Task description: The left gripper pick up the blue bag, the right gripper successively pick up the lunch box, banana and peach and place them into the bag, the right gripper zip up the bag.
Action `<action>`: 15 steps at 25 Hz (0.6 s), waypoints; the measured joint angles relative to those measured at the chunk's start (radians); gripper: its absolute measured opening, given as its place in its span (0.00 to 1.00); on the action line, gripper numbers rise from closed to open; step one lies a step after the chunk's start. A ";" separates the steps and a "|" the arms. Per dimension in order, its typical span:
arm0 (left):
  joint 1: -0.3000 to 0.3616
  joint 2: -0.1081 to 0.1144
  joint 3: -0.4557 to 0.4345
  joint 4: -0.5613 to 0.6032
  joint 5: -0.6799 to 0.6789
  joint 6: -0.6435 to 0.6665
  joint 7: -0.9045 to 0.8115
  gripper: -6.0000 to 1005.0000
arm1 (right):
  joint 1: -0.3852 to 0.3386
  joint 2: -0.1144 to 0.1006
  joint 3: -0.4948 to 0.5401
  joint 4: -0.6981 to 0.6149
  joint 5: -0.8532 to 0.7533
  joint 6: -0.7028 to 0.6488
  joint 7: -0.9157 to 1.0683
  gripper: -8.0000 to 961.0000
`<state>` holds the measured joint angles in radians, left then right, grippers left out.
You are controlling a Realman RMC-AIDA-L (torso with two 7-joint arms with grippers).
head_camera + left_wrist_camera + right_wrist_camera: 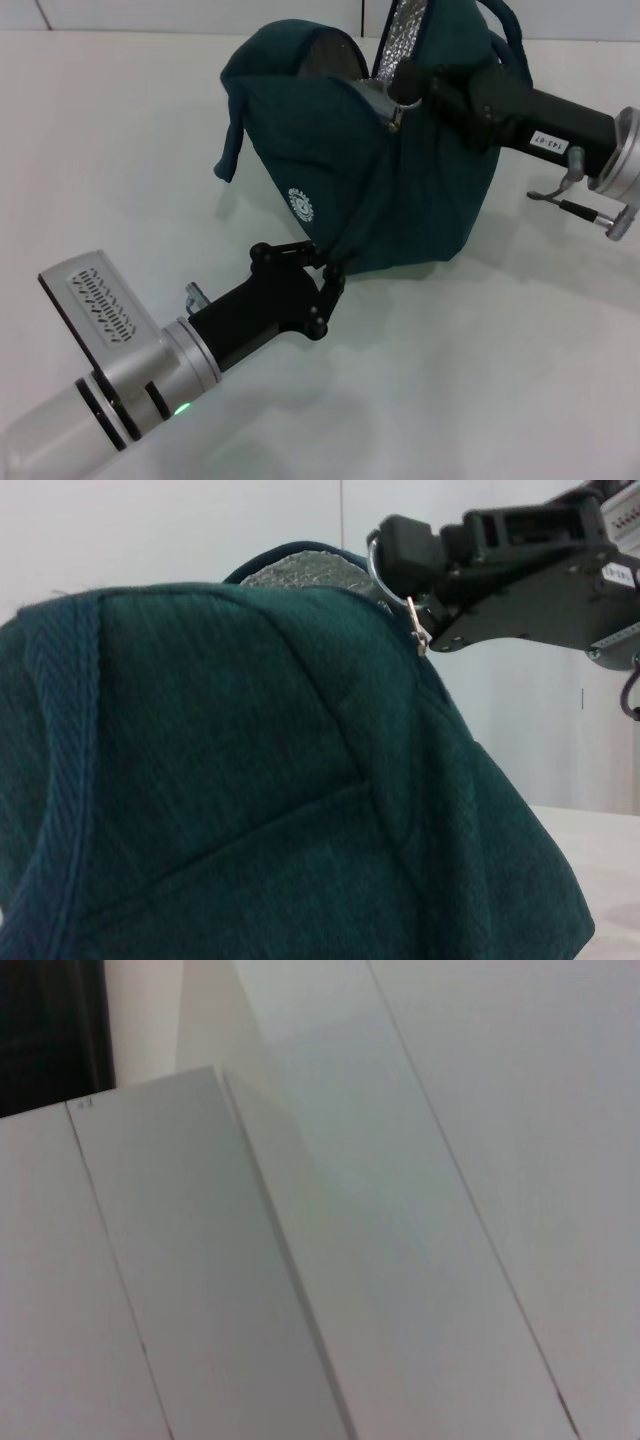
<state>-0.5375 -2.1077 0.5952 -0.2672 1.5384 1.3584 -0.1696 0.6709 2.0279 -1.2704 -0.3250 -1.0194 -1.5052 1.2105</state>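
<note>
While the bag [400, 190] sits toward the far edge of the tabletop [120, 160], the left gripper [328, 272] has its fingers clenched on the fabric at the bag's near bottom edge. The right gripper [405, 85] pinches the zipper ring [376, 565] at the bag's top.

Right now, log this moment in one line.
phase: zipping | left hand: shut on blue bag lower edge | right hand: at ring-pull zipper | bag partly open
</note>
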 joint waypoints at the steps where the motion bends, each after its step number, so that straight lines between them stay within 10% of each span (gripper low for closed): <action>1: 0.000 0.000 0.000 -0.001 0.000 -0.001 0.005 0.10 | 0.000 0.000 0.000 0.000 0.003 0.000 -0.001 0.02; 15: 0.005 0.000 -0.055 -0.008 -0.015 0.065 -0.020 0.14 | -0.006 -0.007 -0.117 -0.001 -0.006 0.010 -0.011 0.02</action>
<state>-0.5324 -2.1077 0.5404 -0.2751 1.5236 1.4235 -0.1894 0.6649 2.0205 -1.3876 -0.3263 -1.0250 -1.4954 1.2000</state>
